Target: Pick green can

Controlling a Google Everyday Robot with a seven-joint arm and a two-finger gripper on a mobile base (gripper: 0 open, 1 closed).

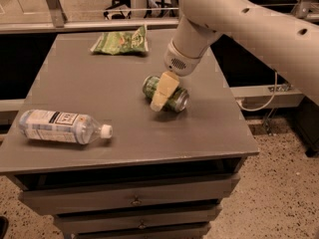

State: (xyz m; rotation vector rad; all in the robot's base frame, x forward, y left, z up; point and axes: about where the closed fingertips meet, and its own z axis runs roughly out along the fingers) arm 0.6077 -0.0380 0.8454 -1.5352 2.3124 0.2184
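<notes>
The green can [174,99] lies on its side near the middle of the grey table [124,143], its silver end pointing to the front right. My gripper [162,96] hangs from the white arm that comes in from the upper right. It is down at the can, its cream-coloured tip crossing in front of the can's middle and hiding part of it. The can rests on the table top.
A flat crinkled green snack bag [119,43] lies at the table's back. A clear water bottle [62,126] with a white cap lies on its side at the front left. Drawers [134,198] sit below the table top. A cable [269,96] hangs at the right.
</notes>
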